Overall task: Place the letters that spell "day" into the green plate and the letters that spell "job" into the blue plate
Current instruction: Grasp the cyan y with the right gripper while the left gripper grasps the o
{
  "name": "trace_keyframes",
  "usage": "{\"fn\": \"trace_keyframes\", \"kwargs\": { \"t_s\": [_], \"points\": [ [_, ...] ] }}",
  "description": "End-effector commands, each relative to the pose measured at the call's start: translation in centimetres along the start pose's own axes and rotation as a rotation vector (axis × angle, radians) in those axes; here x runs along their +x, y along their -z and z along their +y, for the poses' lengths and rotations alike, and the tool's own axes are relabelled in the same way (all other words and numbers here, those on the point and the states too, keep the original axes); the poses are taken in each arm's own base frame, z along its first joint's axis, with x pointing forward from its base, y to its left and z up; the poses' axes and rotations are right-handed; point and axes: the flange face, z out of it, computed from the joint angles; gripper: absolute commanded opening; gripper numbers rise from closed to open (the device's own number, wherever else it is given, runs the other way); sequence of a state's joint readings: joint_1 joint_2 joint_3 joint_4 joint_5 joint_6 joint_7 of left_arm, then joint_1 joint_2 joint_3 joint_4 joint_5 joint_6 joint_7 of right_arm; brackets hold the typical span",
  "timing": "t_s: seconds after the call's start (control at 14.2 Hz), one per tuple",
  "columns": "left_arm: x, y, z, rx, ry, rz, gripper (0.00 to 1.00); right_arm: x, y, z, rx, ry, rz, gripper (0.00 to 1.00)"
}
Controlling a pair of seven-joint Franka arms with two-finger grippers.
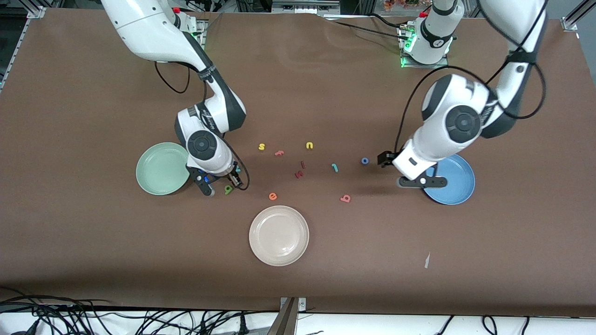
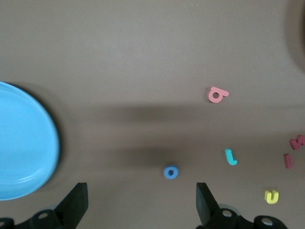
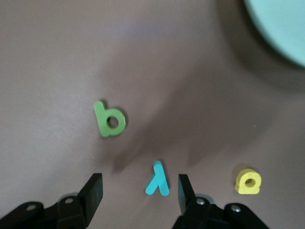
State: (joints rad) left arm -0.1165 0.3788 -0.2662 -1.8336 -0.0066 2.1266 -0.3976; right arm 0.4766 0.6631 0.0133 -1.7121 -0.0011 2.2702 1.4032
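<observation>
Brown tabletop is filling every view, with the green plate (image 1: pixel 162 168) lying at the right arm's end and the blue plate (image 1: pixel 451 180) at the left arm's, both holding no letters. Beside the green plate the right gripper (image 3: pixel 139 191) is straddling the teal "y" (image 3: pixel 157 179) with its fingers partly apart and not touching it (the green "d" (image 3: pixel 109 119) and yellow "a" (image 3: pixel 248 181) are lying close by). At the blue plate's edge the left gripper (image 2: pixel 142 199) is hovering with jaws wide and holding nothing, near the blue "o" (image 2: pixel 170 172), while the teal "j" (image 2: pixel 230 156) and pink "b" (image 2: pixel 218 94) are resting toward the table's middle.
</observation>
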Motion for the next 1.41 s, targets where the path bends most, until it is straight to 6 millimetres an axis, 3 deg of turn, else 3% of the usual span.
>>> {"fn": "trace_keyframes", "kwargs": {
  "t_s": [0.0,0.14,0.28,0.64,0.92,1.06,1.34],
  "points": [
    [-0.8,-4.0,2.1,-0.005,0.040,-0.031,1.00,-0.5,-1.4,-0.2,-0.028,-0.011,0.014,0.72],
    [-2.2,-7.6,3.2,-0.001,0.038,-0.033,1.00,-1.3,-1.8,-0.2,-0.034,-0.006,0.016,0.69],
    [-3.9,-11.1,2.7,-0.037,0.043,0.039,1.00,-1.5,-2.3,0.0,-0.046,0.002,0.021,0.58],
    [-6.3,-14.9,3.7,-0.028,0.029,0.036,0.98,-1.3,-2.4,0.1,-0.051,0.025,0.047,0.04],
    [-6.6,-17.2,4.2,0.054,0.033,0.049,0.89,-1.0,-1.0,0.2,-0.053,0.023,0.050,0.02],
    [-6.3,-17.0,4.3,0.062,0.033,0.054,0.85,0.3,1.6,0.7,-0.065,0.018,0.057,0.02],
    [-6.3,-17.0,4.3,0.068,0.032,0.048,0.61,4.0,6.8,3.6,-0.086,0.125,0.068,0.02]
  ]
}}
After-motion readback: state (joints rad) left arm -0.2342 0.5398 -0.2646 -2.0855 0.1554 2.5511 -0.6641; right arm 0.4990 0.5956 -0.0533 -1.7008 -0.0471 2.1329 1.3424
